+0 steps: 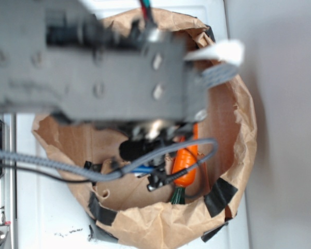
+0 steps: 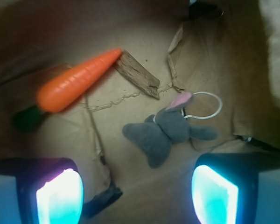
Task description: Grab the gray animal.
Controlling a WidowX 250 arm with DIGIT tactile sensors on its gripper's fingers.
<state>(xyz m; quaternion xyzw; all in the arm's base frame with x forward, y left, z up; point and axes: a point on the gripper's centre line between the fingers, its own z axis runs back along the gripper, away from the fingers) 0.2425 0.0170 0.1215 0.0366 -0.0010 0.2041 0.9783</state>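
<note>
So from the exterior view you mostly get the blurry arm over the crumpled brown paper bag (image 1: pixel 238 135), with the orange plastic carrot (image 1: pixel 185 166) peeking out; the rabbit's hidden. On the wrist view, the small fuzzy gray plush rabbit (image 2: pixel 165 133) lies flat on the bag floor, just ahead of your gripper (image 2: pixel 137 189), whose fingers (image 2: pixel 59 196) are spread wide. Its body runs slantwise across the gap, slightly toward the right finger.
</note>
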